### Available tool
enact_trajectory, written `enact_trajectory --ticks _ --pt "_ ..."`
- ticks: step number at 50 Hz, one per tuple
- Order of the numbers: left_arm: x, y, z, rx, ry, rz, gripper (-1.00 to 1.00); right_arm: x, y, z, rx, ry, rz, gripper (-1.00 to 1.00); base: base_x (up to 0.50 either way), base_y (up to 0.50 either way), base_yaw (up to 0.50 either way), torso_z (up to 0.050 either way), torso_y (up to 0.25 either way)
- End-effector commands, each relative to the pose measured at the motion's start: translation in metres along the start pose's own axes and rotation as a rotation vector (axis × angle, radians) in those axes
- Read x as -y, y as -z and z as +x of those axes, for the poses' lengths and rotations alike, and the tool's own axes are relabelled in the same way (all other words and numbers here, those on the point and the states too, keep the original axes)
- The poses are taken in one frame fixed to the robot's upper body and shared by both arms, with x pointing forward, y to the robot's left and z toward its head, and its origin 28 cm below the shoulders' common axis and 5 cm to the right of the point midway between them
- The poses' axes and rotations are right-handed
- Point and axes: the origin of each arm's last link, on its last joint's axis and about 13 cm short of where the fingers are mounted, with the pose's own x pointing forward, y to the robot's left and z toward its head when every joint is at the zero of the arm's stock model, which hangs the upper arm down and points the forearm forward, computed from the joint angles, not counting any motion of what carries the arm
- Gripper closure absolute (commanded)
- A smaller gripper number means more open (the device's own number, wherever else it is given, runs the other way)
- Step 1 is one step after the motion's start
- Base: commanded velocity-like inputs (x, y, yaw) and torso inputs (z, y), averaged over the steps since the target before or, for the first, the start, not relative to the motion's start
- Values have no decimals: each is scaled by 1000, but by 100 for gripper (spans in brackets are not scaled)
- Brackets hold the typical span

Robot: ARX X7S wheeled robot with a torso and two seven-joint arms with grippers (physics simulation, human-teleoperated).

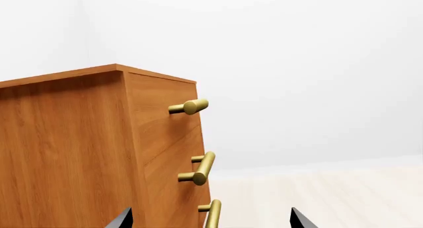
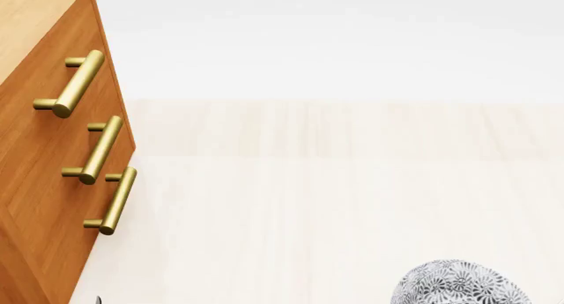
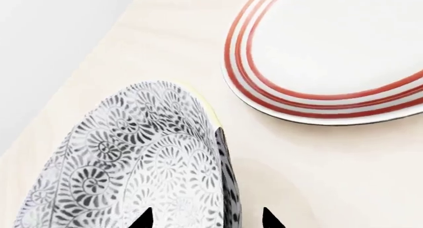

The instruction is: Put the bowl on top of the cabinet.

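The cabinet [image 2: 53,152] is smooth orange-brown wood with visible grain and a paler wood top, boxy and sharp-edged. Three brass bar handles [image 2: 97,149], plain cylinders on short pegs, run down its front one below another. In the head view only the cabinet's front and a corner of its top show; the rest is cut off by the frame.

The bowl [image 3: 132,158] is deep and round, glossy white, thickly covered with a grey-black floral print of curled petals, with a pale rim. In the head view it sits well apart from the cabinet, on the side the handles face, with only its patterned dome [image 2: 458,284] showing at the frame's edge. Just beside it on the pale, faintly grained table [image 3: 317,168] lies a flat white plate [image 3: 330,54] with red rings round its edge, partly cut off.

The right gripper [image 3: 205,219] shows only two black fingertips, parted, one over the bowl's inside and one outside its wall, straddling the rim; whether they press it cannot be told. The left gripper [image 1: 211,219] is spread wide near the cabinet's front corner, grasping nothing, its tips alone visible.

No writing or labels can be read anywhere.
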Motion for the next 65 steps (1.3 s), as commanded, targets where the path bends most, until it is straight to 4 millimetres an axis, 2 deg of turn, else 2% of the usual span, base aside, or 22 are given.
enact_trajectory --ticks 1,20,28,39,49,65 --pt "0 1 1 -3 2 0 -100 1 0 1 -3 15 5 100 0 0 0 0 0" --pt "0 0 0 -1 1 2 -100 2 -1 -2 2 7 19 100 0 0 0 0 0" --pt "0 1 1 -3 1 3 -100 3 -3 -15 65 -105 49 100 0 0 0 0 0" --pt "1 1 1 -4 4 3 -100 1 -2 -18 102 -168 15 100 0 0 0 0 0" --pt "2 6 5 -22 19 0 -100 -12 2 -14 141 -200 -164 100 0 0 0 0 2" --pt "-1 2 3 -14 12 -8 -100 -33 -20 -31 290 -192 -262 100 0 0 0 0 0"
